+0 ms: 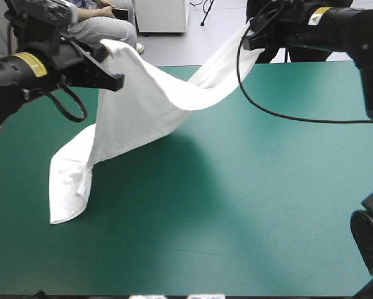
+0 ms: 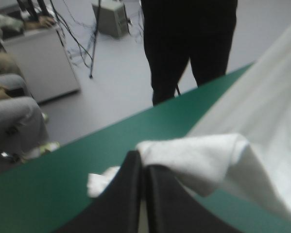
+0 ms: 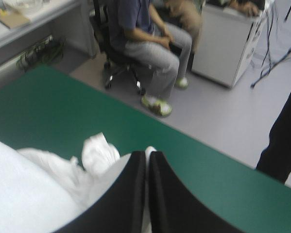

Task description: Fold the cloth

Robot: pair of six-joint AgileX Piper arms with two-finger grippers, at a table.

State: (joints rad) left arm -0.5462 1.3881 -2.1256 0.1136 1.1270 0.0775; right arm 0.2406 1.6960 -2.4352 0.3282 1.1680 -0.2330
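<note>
Covered in teal-green, the bench is bearing just the tail of the T-shirt, which is hanging above the far half as a long white band. Taking the far edge as twelve o'clock, the left arm is reaching in roughly level from ten o'clock, raised well off the bench. The left jaws are clenching one upper end of the cloth, and in the left wrist view a fold of the T-shirt is bunching over their tip. The right arm is coming in from two o'clock, held about as high. The right jaws are pinching the other end, with the T-shirt gathering beside them. Between the two holds the band is sagging, and its free end is trailing down to lie on the bench at eight o'clock.
</note>
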